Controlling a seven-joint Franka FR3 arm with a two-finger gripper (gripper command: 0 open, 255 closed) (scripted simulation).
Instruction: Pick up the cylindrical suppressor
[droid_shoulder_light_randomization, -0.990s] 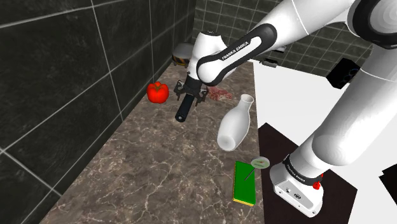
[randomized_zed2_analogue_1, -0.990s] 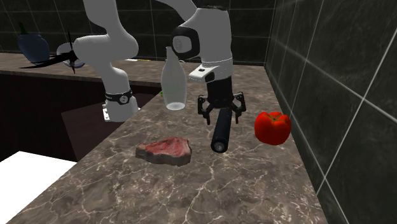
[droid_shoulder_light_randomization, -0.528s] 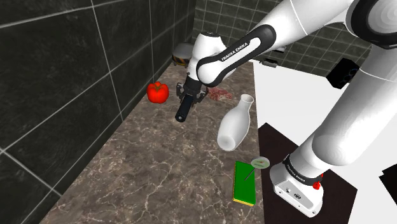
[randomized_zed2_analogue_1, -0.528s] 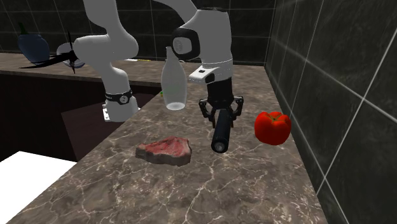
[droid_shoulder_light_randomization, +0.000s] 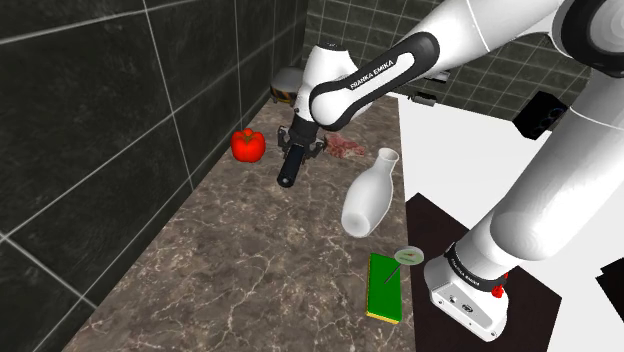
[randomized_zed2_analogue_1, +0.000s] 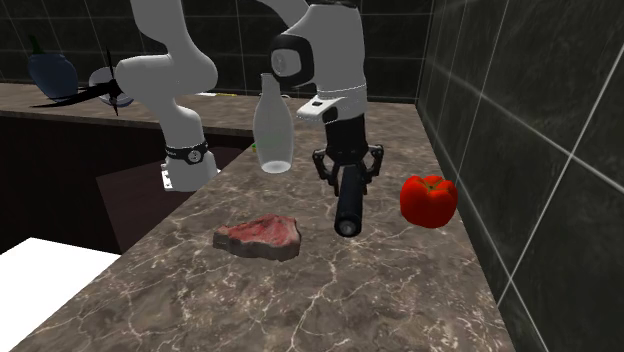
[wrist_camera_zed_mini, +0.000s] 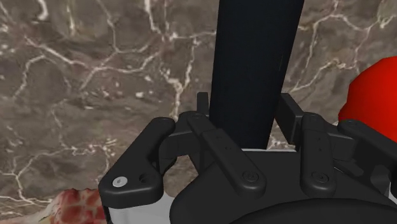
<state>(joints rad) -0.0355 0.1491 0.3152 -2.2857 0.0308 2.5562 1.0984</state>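
Observation:
The cylindrical suppressor (droid_shoulder_light_randomization: 289, 171) is a plain black tube, slanted over the marbled brown counter (droid_shoulder_light_randomization: 250, 260). My black gripper (droid_shoulder_light_randomization: 298, 148) is shut on its upper end. In the second exterior view the gripper (randomized_zed2_analogue_1: 349, 174) clasps the suppressor (randomized_zed2_analogue_1: 348, 207), whose free end points down toward the counter (randomized_zed2_analogue_1: 330, 290); I cannot tell whether that end touches the stone. In the wrist view both fingers of the gripper (wrist_camera_zed_mini: 245, 107) press against the suppressor (wrist_camera_zed_mini: 254, 57), which runs straight out from the hand.
A red bell pepper (droid_shoulder_light_randomization: 248, 145) (randomized_zed2_analogue_1: 428, 200) sits beside the suppressor near the dark tiled wall (droid_shoulder_light_randomization: 100, 120). A slab of raw meat (randomized_zed2_analogue_1: 258, 238) lies on the other side. A white bottle (droid_shoulder_light_randomization: 368, 195) and a green block (droid_shoulder_light_randomization: 386, 288) stand closer to the robot stand.
The fingers went from open around the suppressor to shut on it. Gripper and suppressor have since risen slightly.

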